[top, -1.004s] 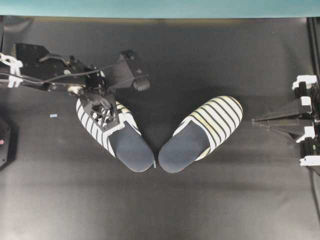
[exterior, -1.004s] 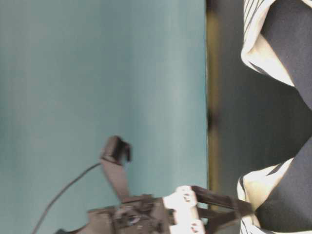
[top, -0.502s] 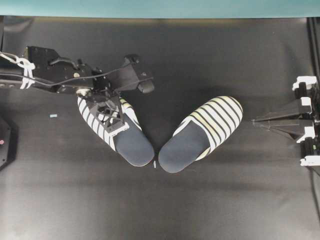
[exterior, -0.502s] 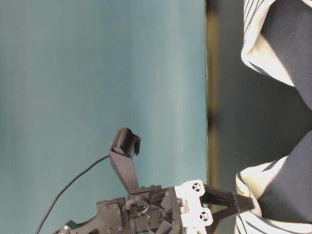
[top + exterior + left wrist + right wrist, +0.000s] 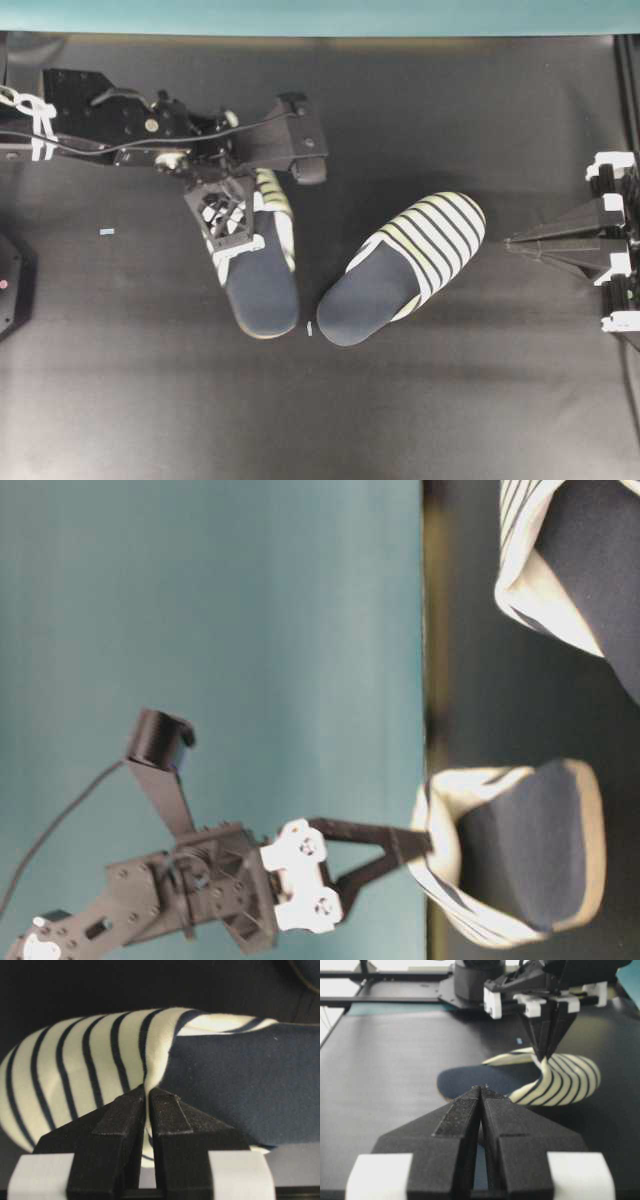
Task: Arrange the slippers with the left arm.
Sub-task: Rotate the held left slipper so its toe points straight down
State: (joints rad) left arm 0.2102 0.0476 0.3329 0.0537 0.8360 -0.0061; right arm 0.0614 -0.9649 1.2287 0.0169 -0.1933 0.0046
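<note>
The left gripper (image 5: 238, 238) is clamped tight on the edge of the striped upper of one slipper (image 5: 262, 285); in the wrist view its fingers (image 5: 120, 1125) are pinched together with just the fabric lip squeezed between them. That slipper looks lifted and tilted in the table-level view (image 5: 520, 855), hanging off the fingertips with its navy insole turned toward the camera (the striped toe end is mostly hidden under the lattice gripper from overhead). The other slipper (image 5: 403, 268) lies flat on the black table (image 5: 450, 400), just beside the held one, heel ends close together but apart. There's a tiny pale speck (image 5: 310, 328) between the heels that I can't make out, and a small blue bit (image 5: 107, 232) off to the left. The left arm (image 5: 110, 130) stretches in from the left edge, roughly level, with the wrist bent down over the slipper. The right gripper (image 5: 520, 241) sits at the right edge, fingers pressed together on nothing, well apart from both slippers.
</note>
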